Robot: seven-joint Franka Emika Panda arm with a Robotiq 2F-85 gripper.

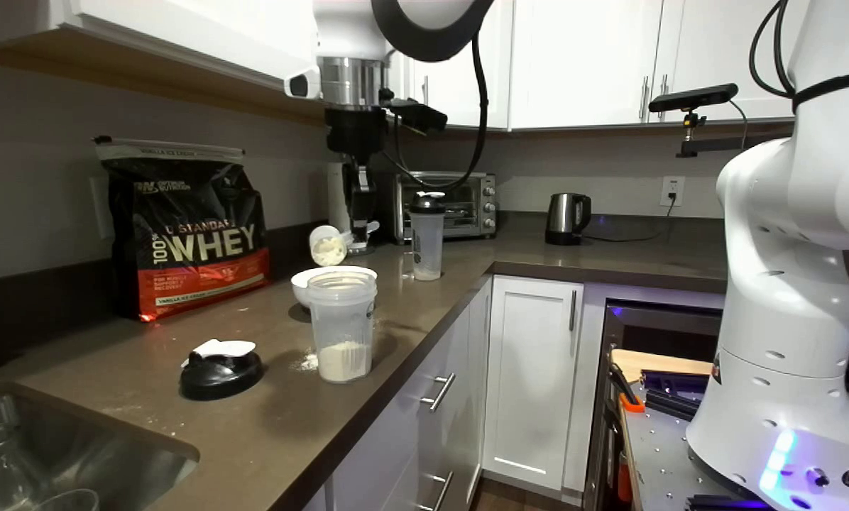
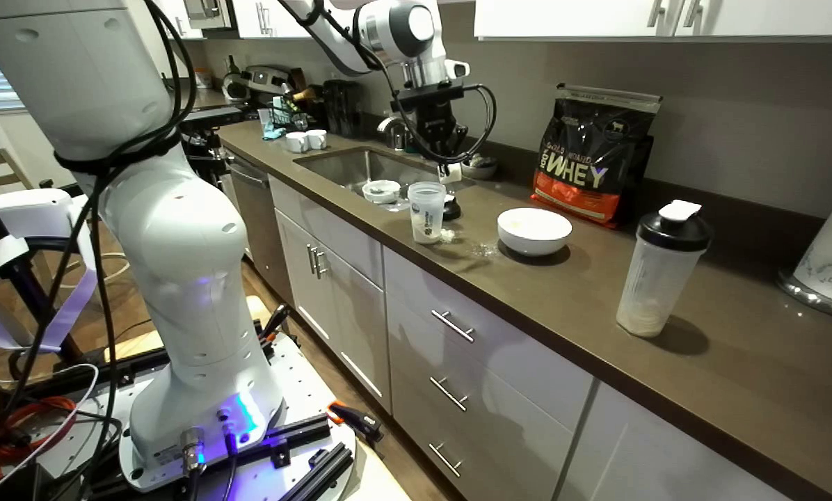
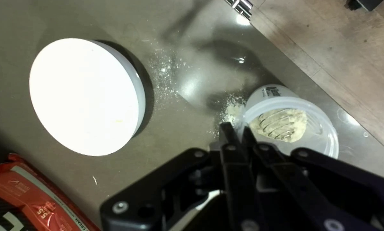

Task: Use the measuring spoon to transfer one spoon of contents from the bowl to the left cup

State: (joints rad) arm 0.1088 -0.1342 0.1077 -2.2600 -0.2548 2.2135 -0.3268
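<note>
The closed claw (image 1: 359,240) holds the measuring spoon (image 1: 321,235), with powder (image 1: 330,252), by its handle, presumably for tipping. Left of the bowl (image 2: 534,241), the left cup (image 2: 427,212) stands lidless, perhaps for receiving.

The bag (image 1: 190,234) reads OPTIMUM NUTRITION near its top, then STANDARD after a creased word, with 100% WHEY large below. VANILLA ICE CREAM stands on its top and bottom strips. In the wrist view, its strip shows CREAM and its red part 5.5. Dark print on the open cup (image 2: 427,214) is too small to read.
</note>
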